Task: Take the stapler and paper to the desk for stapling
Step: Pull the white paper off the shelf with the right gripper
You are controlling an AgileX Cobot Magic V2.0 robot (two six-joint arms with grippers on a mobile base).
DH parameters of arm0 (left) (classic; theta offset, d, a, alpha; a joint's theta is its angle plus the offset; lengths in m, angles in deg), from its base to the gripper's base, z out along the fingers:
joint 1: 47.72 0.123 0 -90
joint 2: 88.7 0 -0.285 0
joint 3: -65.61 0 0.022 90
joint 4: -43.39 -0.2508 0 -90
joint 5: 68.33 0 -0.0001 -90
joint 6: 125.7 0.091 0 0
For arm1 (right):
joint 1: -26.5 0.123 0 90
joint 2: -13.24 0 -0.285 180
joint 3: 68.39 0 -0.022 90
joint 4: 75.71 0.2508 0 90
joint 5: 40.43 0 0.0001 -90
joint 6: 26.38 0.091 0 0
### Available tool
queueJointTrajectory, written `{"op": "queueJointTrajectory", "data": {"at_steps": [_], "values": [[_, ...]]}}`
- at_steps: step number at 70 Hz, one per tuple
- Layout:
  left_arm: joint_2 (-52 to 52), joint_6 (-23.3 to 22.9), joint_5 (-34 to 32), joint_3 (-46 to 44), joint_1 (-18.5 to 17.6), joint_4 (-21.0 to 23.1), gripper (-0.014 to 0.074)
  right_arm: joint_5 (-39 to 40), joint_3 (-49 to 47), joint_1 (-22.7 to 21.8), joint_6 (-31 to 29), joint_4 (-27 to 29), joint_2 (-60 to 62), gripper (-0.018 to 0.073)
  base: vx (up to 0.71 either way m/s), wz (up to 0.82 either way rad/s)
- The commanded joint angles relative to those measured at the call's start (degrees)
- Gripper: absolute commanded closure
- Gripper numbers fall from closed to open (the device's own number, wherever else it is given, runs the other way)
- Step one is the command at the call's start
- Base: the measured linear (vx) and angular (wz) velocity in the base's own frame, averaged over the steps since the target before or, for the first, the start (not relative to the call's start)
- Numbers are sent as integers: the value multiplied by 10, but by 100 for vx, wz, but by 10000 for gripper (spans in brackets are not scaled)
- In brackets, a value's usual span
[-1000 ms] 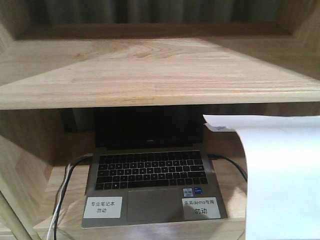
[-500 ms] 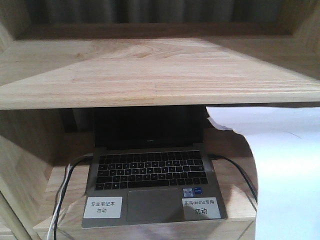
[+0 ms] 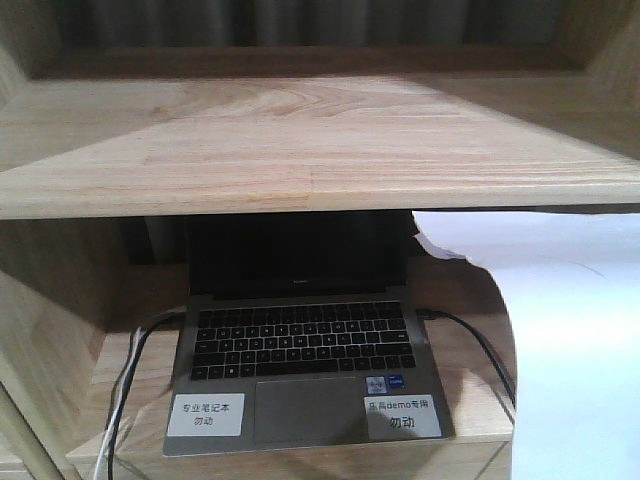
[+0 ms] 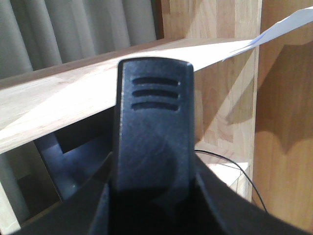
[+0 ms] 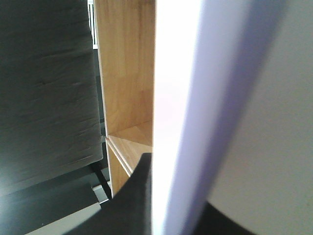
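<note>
The paper [image 3: 575,340] is plain white. The shelf [image 3: 300,150] is pale wood with wavy grain. The laptop [image 3: 305,395] is grey with black keys [image 3: 300,340] and white labels [image 3: 205,413]. The stapler [image 4: 151,142] is black, the curtain [image 4: 63,34] grey.

Wooden shelf unit [image 3: 300,150], open grey laptop [image 3: 300,345] on lower shelf, two white labels [image 3: 205,413] on its palm rest, cables [image 3: 125,385] at both sides, grey curtain [image 3: 300,20] behind.

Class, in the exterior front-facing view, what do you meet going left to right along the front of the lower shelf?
Black and white cables → left small white label with Chinese text → grey laptop touchpad → right small white label → thin black cable → large white paper sheet.
</note>
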Motion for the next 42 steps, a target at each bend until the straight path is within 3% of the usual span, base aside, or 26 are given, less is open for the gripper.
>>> {"op": "queueJointTrajectory", "data": {"at_steps": [1,42], "values": [[8,-1,-65,-16,-5,9,602,37,-14,-4,-3,-4,-4,562,0,0],[8,-1,-65,-16,-5,9,602,37,-14,-4,-6,-4,-4,562,0,0]]}}
